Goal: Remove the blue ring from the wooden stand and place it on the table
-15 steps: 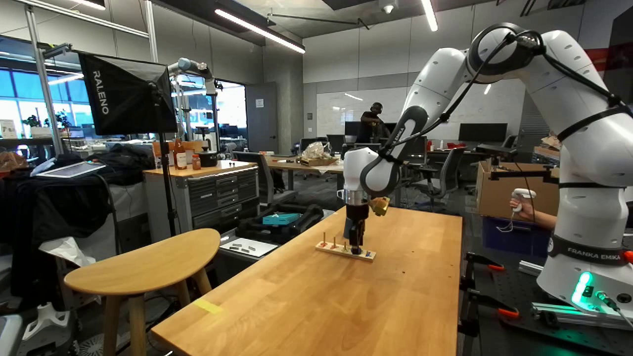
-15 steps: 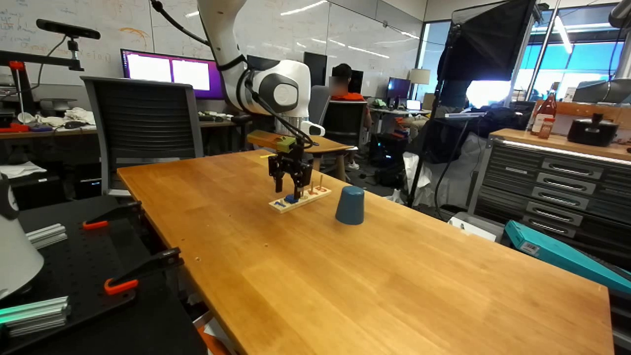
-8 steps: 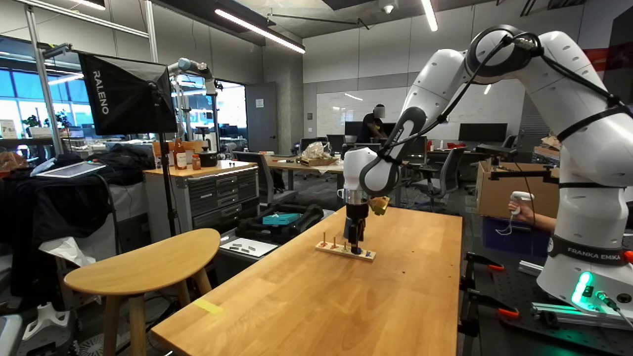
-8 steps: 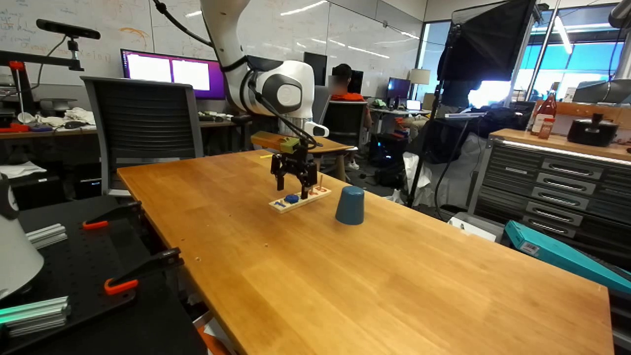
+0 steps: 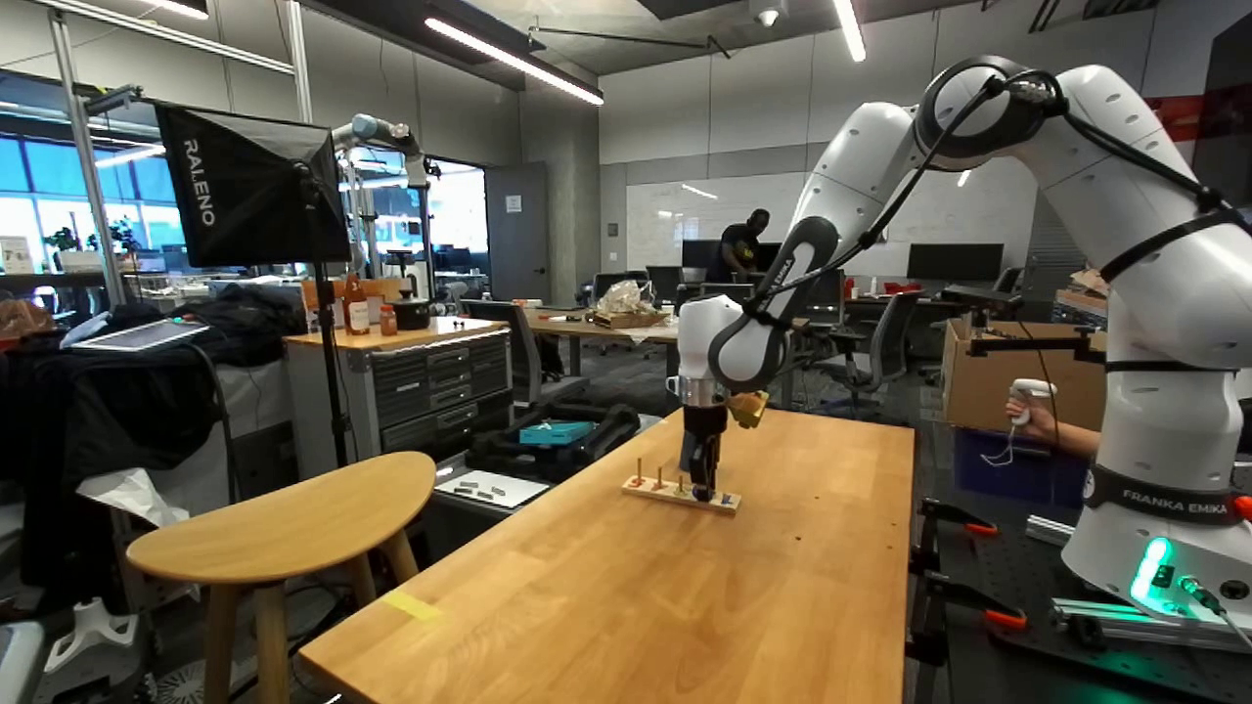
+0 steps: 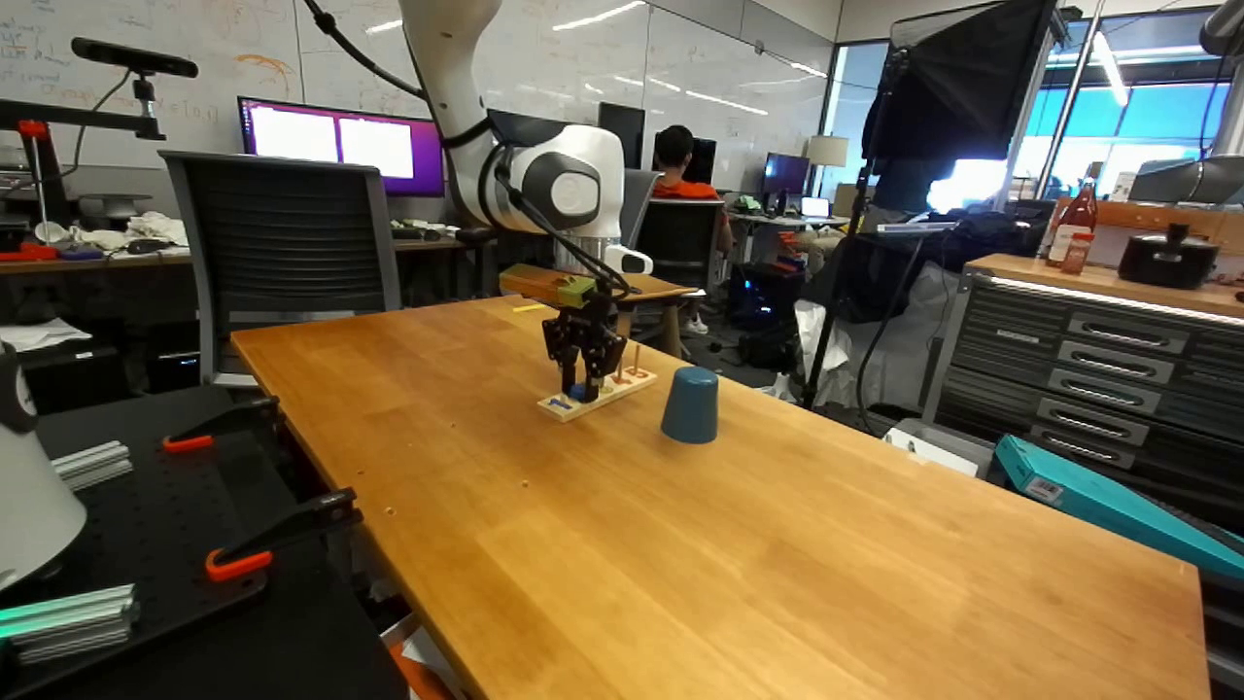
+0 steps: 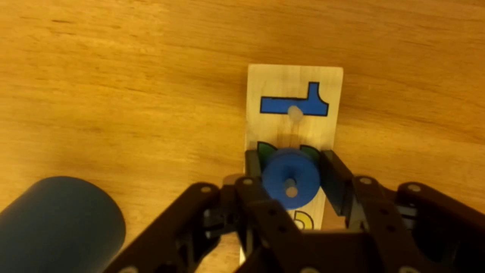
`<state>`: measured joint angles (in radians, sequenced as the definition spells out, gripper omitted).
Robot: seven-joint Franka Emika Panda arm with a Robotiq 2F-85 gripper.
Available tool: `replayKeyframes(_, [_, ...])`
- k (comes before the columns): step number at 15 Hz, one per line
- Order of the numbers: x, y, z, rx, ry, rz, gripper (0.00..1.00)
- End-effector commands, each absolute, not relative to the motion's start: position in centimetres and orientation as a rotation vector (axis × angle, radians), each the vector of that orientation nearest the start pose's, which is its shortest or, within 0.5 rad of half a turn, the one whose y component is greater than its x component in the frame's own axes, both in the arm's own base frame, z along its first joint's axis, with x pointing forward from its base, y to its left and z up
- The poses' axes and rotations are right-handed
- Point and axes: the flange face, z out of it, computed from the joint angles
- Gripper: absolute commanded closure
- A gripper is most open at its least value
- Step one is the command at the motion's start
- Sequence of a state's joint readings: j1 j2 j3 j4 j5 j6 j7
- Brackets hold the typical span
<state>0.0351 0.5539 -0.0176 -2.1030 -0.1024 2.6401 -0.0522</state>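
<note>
Blue ring (image 7: 304, 176) flat, stand (image 7: 271, 129) crosswise on table (image 6: 826, 525)

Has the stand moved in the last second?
Yes, slightly: in an exterior view, the stand has shifted picture-right, toward the cup, which stayed put.

In an exterior view the arm (image 5: 1105, 117) is being held arched, the elbow (image 5: 976, 110) being carried high at approx. 2 o'clock and the forearm (image 5: 856, 171) being angled down toward 7. In both exterior views the gripper (image 6: 581, 393) is being pointed toward 6 o'clock, below the wrist (image 5: 706, 332). In the wrist view the fingers (image 7: 335, 170) are being held near each other, both being directed toward 11 o'clock.
</note>
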Motion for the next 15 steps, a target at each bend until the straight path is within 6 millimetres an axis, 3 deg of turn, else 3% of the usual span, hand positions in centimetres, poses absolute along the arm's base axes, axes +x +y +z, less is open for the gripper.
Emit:
replayKeyframes(1, [58.4, 1.1, 14.4, -3.209, -0.255, 0.013, 0.81])
replayKeyframes(7, [58.5, 1.5, 18.7, -3.198, -0.256, -0.047, 0.81])
replayKeyframes(9, [59.5, 0.6, 20.9, -3.213, -0.235, -0.094, 0.81])
replayKeyframes(12, [60.2, -2.3, 22.2, -3.247, -0.147, -0.138, 0.81])
replayKeyframes(15, [59.7, -5.8, 20.8, -3.273, -0.049, -0.093, 0.81])
